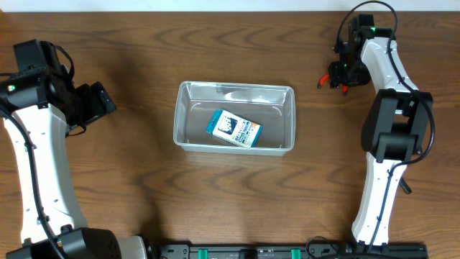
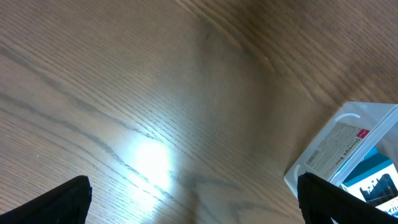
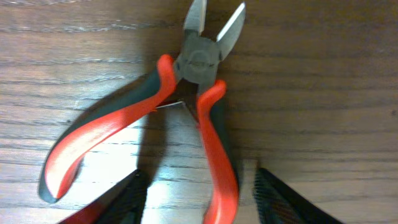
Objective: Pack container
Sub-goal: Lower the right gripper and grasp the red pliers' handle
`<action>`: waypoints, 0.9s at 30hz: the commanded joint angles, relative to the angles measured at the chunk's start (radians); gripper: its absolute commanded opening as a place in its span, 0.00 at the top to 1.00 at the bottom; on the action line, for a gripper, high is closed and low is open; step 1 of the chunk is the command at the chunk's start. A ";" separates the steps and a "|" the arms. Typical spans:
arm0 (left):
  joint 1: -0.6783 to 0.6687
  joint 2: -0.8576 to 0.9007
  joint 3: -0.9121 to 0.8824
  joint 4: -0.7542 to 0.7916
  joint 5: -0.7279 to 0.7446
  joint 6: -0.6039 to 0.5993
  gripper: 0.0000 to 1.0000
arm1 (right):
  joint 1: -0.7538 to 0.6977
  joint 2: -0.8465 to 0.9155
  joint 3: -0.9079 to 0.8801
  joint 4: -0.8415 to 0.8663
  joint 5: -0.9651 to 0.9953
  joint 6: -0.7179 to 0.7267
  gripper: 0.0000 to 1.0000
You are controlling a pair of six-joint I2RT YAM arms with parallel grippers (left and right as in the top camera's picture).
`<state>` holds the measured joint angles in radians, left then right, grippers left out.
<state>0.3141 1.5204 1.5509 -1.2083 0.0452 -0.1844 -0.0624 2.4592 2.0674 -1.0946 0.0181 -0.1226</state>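
The clear plastic container (image 1: 185,115) stands mid-table with a small blue-and-white box (image 1: 234,129) lying inside; its corner shows in the left wrist view (image 2: 323,155). Red-and-black cutting pliers (image 1: 332,79) lie on the table at the far right. In the right wrist view the pliers (image 3: 199,93) lie with jaws away from me. My right gripper (image 3: 202,199) is open, its fingers on either side of the pliers' right handle. My left gripper (image 2: 193,199) is open and empty above bare table, left of the container.
The wooden table (image 1: 144,194) also carries a dark, thin object, partly hidden by the right arm. The right arm's column (image 1: 388,144) stands right of the container. The left arm (image 1: 36,144) stands along the left edge.
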 commanded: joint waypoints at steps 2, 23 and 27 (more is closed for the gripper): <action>0.003 0.002 0.011 -0.011 -0.001 -0.013 0.02 | -0.006 0.044 -0.062 -0.005 0.021 0.022 0.49; 0.003 0.002 0.011 -0.034 -0.001 -0.013 0.02 | -0.006 0.044 -0.062 -0.005 0.014 0.033 0.86; 0.003 0.002 0.011 -0.034 -0.001 -0.013 0.02 | -0.006 0.044 -0.062 -0.004 0.014 0.033 0.95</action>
<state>0.3141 1.5204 1.5509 -1.2343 0.0456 -0.1844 -0.0624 2.4512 2.0521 -1.0962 0.0132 -0.0944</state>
